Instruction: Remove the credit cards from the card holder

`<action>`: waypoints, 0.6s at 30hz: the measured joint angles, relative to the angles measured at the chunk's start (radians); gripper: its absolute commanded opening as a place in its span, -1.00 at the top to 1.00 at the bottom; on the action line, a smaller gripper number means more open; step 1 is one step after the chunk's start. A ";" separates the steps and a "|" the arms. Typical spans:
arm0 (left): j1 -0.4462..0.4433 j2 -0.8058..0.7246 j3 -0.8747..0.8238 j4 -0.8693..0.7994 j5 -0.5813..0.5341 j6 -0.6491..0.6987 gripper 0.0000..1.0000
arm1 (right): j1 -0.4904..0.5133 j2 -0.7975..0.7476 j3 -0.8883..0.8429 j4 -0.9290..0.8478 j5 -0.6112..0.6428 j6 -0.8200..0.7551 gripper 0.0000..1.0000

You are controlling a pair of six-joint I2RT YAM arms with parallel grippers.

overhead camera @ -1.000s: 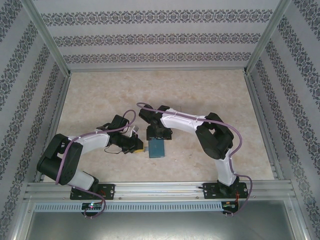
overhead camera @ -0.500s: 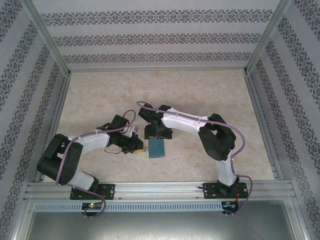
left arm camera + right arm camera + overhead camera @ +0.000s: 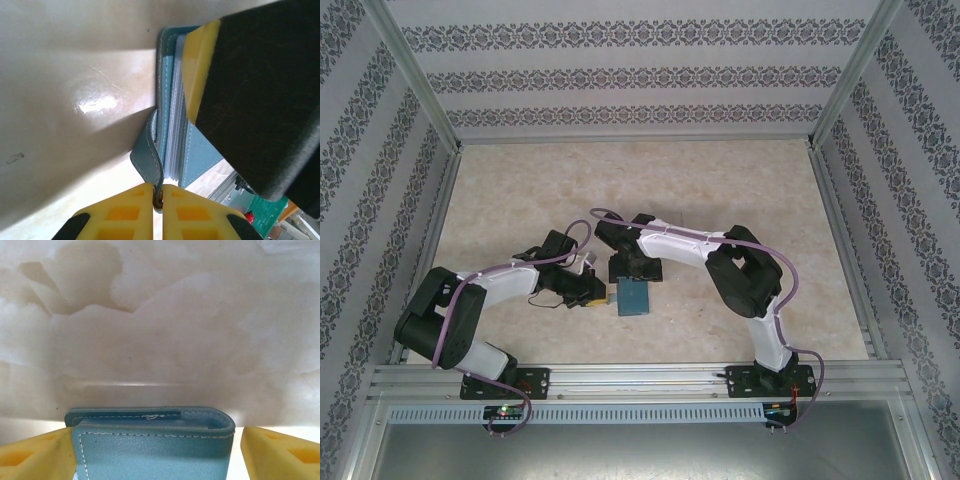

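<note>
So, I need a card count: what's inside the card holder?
Between the teal covers of the card holder, a stack of thin pale edges shows; cards or sleeves, I can't tell. The covers hide their faces.

The right tool's (image 3: 155, 440) yellow fingers (image 3: 30, 457) were matt moulded plastic. Between them, the flat teal-blue bifold card holder (image 3: 150, 452) looked like fine-grained leather with a soft sheen and pale thread stitching along its edges. The left tool (image 3: 160, 189) had the same matt yellow plastic. Beneath both tools the cream, marble-patterned desk (image 3: 95, 75) was smooth and glossy, with a bright highlight.
</note>
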 measured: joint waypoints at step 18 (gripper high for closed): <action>0.000 0.000 -0.002 0.000 -0.007 0.000 0.79 | 0.000 -0.118 -0.018 -0.038 0.035 0.000 -0.43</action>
